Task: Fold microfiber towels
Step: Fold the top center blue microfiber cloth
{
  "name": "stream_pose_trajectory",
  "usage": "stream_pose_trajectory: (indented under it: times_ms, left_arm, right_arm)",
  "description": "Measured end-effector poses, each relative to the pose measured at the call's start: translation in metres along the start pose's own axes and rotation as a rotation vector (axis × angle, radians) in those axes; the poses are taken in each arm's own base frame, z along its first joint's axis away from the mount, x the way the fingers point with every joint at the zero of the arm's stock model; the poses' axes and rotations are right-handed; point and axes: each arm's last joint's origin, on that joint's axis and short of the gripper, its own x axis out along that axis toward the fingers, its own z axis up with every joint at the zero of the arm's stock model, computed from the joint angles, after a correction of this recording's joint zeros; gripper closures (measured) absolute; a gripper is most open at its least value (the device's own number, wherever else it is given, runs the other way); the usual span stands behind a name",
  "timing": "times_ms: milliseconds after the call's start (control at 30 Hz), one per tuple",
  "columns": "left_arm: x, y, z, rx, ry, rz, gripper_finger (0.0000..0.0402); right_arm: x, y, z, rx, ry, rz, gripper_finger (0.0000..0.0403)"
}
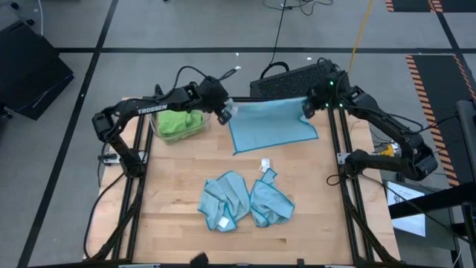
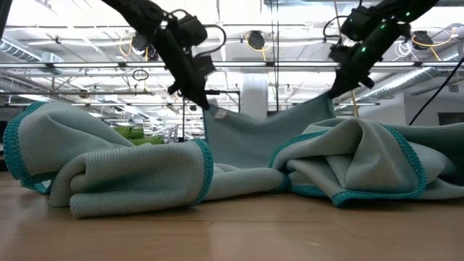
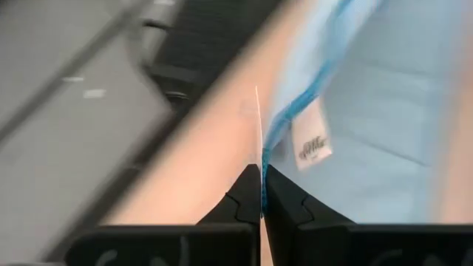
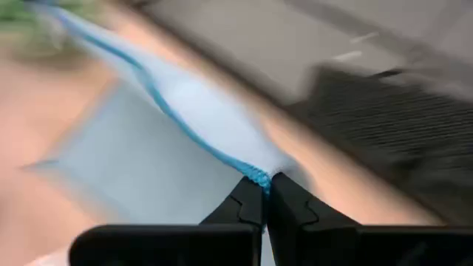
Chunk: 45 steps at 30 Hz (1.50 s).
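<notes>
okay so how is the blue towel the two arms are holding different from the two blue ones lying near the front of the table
The held towel is spread open and nearly flat; the two front towels lie crumpled in heaps. The held towel is pinched at its far corners by the left claw and right claw, both shut; nothing touches the front towels. The held one lies toward the back. All are light blue.

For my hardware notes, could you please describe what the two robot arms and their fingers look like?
Both arms are black and jointed. The left arm carries white "TROSSEN" lettering and a looping black cable; the right arm shows small green lights near its wrist. Each ends in two dark, tapered fingers.
</notes>
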Motion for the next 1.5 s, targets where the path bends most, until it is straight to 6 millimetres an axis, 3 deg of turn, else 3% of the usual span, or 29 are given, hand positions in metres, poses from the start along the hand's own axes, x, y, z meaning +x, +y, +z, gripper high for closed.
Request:
stream_pose_trajectory:
  times_ms: [167,333,433,500,567,733,1000,1167,1333,1500]
  left_arm:
    - [-0.038,-0.032,-0.001,-0.001,0.023,-0.404,0.0396]
    - [-0.103,-0.063,0.009,-0.024,-0.097,-0.838,0.0396]
    - [-0.137,-0.063,0.017,0.043,-0.276,-0.837,0.0393]
    - [-0.152,-0.056,0.021,0.079,-0.406,-0.689,0.0394]
    - [-0.156,-0.043,0.021,0.073,-0.449,-0.496,0.0397]
    - [-0.129,-0.011,0.018,0.063,-0.346,-0.242,0.0392]
    - [-0.043,0.012,0.011,0.125,-0.117,-0.078,0.0394]
    - [0.006,0.02,0.005,0.078,-0.059,-0.039,0.0393]
    - [0.033,0.016,-0.002,0.063,-0.015,-0.048,0.0393]
    - [0.038,0.008,-0.007,0.117,0.031,-0.064,0.0397]
  right_arm:
    - [-0.029,0.024,-0.017,0.139,0.095,0.361,0.0403]
    - [-0.073,0.055,-0.028,0.204,0.105,0.719,0.0403]
    - [-0.093,0.066,-0.028,0.243,0.042,0.785,0.0403]
    - [-0.099,0.068,-0.026,0.275,-0.003,0.76,0.0403]
    - [-0.098,0.067,-0.024,0.296,-0.04,0.705,0.0403]
    - [-0.077,0.062,-0.018,0.267,-0.078,0.475,0.0403]
    - [-0.023,0.051,-0.012,0.076,-0.004,0.097,0.0403]
    - [0.01,0.044,-0.019,0.01,0.098,0.035,0.0403]
    - [0.033,0.037,-0.029,0.006,0.157,0.016,0.0403]
    - [0.041,0.033,-0.04,0.006,0.217,0.082,0.0403]
